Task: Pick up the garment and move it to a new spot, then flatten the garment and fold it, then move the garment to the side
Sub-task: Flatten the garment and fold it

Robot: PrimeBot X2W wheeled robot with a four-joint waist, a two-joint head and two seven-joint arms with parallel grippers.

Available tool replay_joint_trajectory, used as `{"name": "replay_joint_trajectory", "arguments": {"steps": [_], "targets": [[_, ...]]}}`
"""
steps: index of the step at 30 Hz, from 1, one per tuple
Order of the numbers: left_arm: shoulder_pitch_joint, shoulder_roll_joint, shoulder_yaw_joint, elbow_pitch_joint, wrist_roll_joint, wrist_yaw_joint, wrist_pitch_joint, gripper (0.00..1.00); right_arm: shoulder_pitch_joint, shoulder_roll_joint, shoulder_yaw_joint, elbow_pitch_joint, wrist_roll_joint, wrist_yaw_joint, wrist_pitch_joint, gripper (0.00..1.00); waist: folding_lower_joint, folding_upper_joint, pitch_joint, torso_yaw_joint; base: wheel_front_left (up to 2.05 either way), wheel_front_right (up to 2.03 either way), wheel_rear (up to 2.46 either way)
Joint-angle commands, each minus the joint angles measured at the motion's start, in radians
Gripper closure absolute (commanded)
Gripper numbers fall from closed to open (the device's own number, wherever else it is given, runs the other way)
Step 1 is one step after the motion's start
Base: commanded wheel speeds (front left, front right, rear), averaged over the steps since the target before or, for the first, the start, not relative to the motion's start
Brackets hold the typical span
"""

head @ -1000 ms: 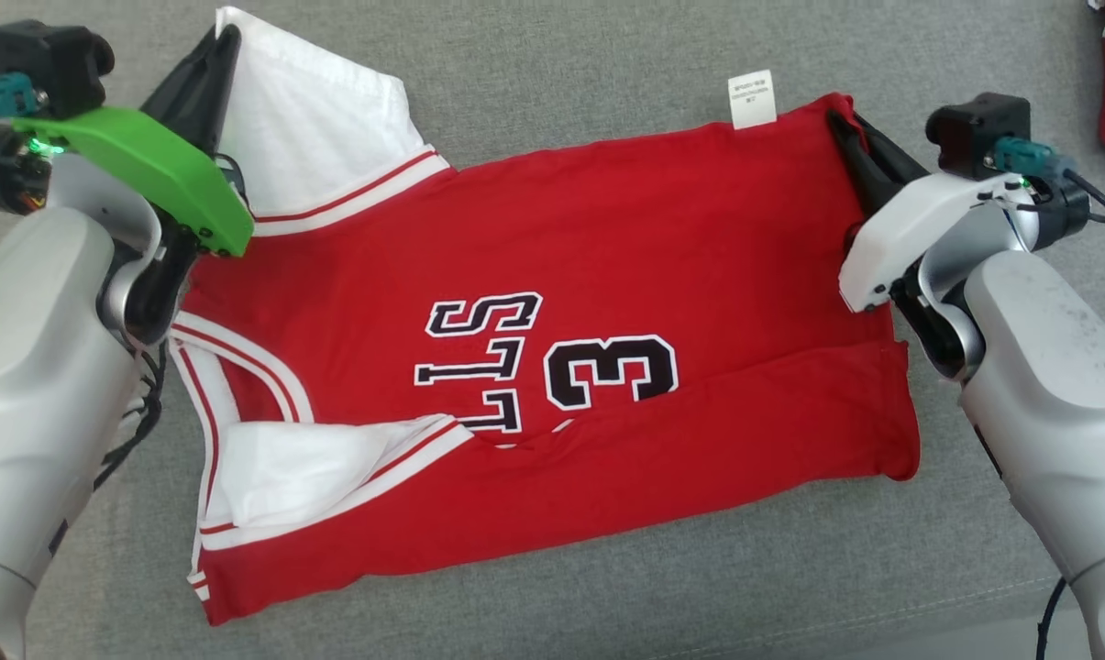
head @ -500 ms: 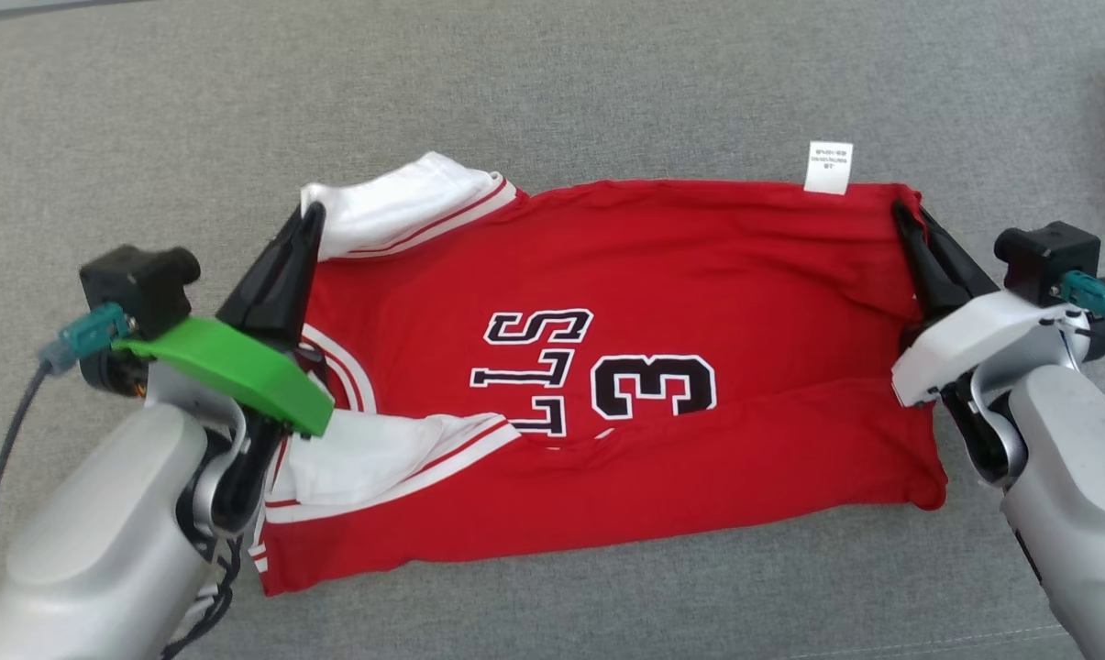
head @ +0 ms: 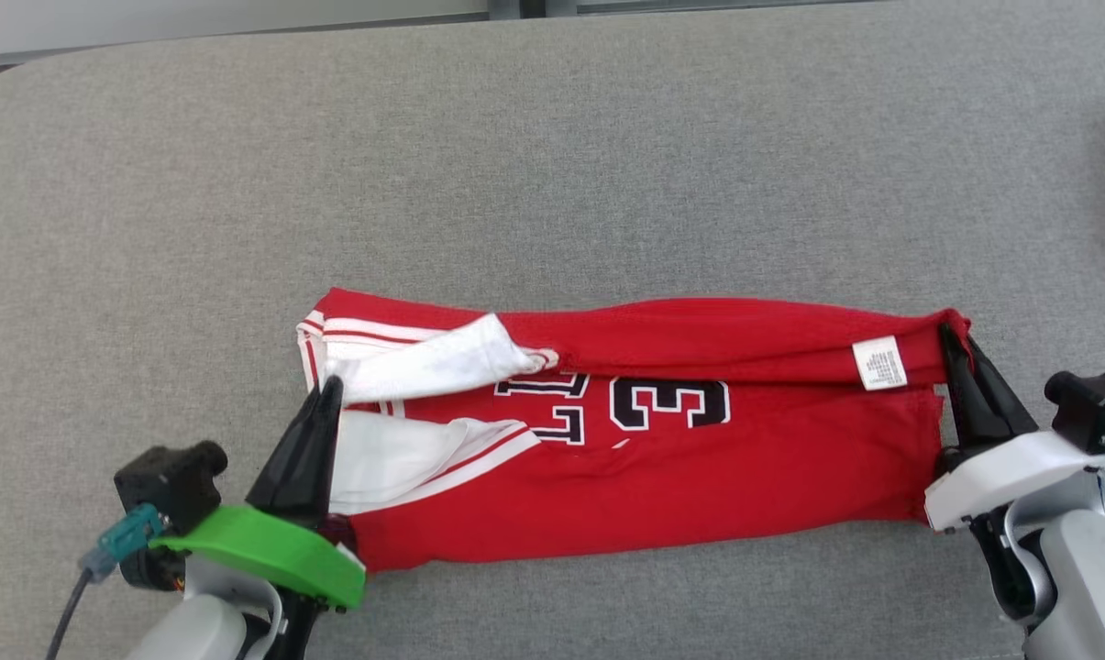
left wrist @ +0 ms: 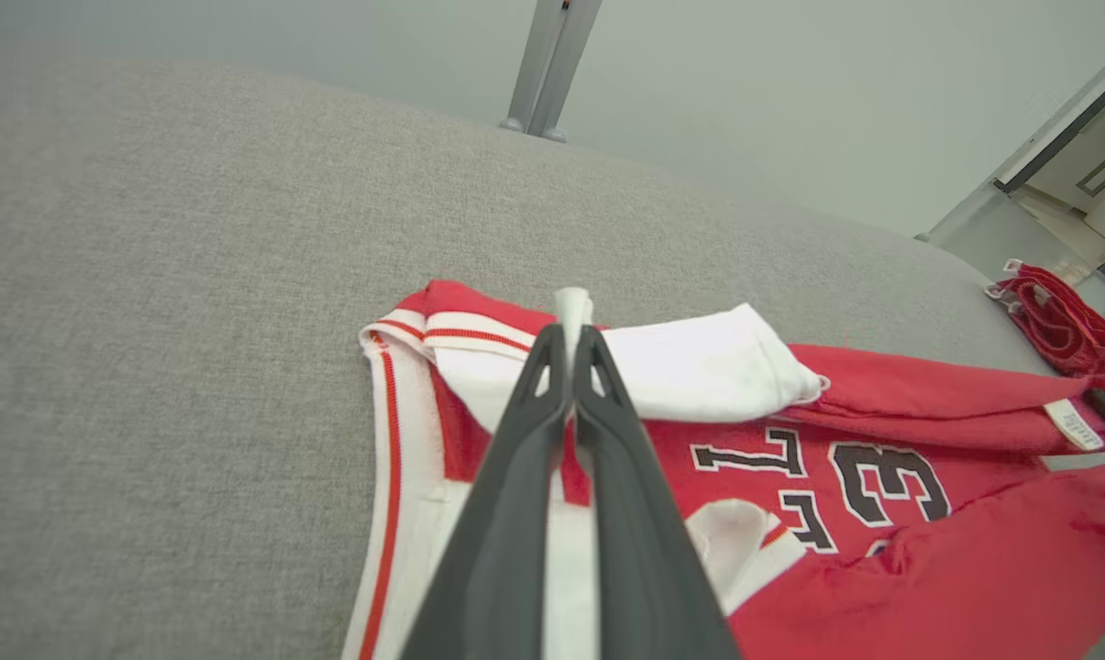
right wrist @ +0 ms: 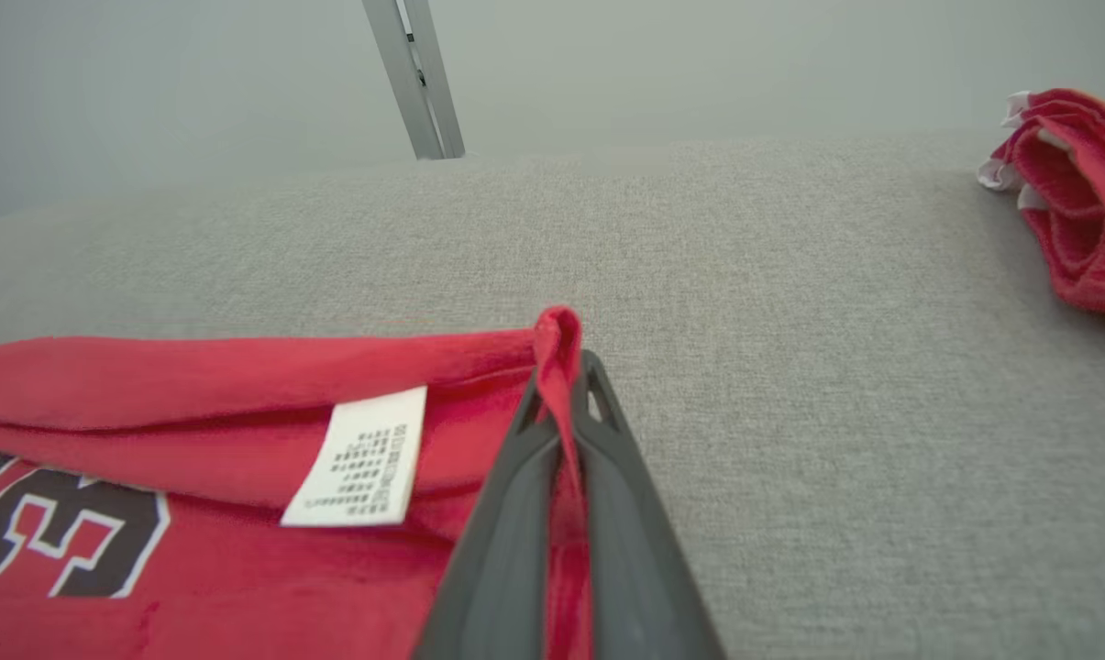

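The garment [head: 699,477] is a red jersey with white trim and a black "3", lying sideways on the grey cushion [head: 552,183]. Its far edge is being drawn over toward me in a fold. My left gripper [head: 327,390] is shut on the white shoulder cloth at the garment's left end; the left wrist view shows a white tuft [left wrist: 572,302] pinched between the fingers. My right gripper [head: 951,335] is shut on the red hem corner at the right end, and red cloth [right wrist: 557,344] sticks out above the fingertips. A white care label [head: 879,363] hangs beside that corner.
Another bunched red and white cloth [right wrist: 1075,211] lies at the cushion's far right edge. A grey metal post [left wrist: 543,64] stands behind the cushion's back edge. Bare grey cushion stretches beyond the garment.
Both grippers have pulled the garment's far edge toward me, folding it over the lettering; the number is still almost wholly in view. The head camera has also tilted, showing more of the cushion beyond.
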Motion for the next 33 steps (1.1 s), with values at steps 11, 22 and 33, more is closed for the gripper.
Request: {"name": "replay_joint_trajectory", "arguments": {"steps": [11, 22, 33], "targets": [[0.139, -0.076, 0.133, -0.012, 0.135, -0.001, -0.003, 0.0, 0.124, 0.039, -0.055, -0.154, 0.01, -0.002, -0.005, 0.0, 0.0001, 0.0, -0.06, 0.009, 0.0, 0.0, 0.0], [0.172, -0.267, 0.45, -0.057, 0.428, -0.087, -0.001, 0.0, 0.051, 0.06, -0.094, -0.068, -0.043, -0.002, 0.071, 0.0, 0.0001, 0.0, -0.077, 0.036, 0.0, 0.0, 0.0], [0.233, -0.386, 0.648, -0.037, 0.624, -0.19, -0.001, 0.0, 0.092, 0.138, -0.116, 0.122, -0.007, -0.002, 0.105, 0.0, 0.0001, 0.0, -0.083, 0.053, 0.0, 0.0, 0.0]]}}
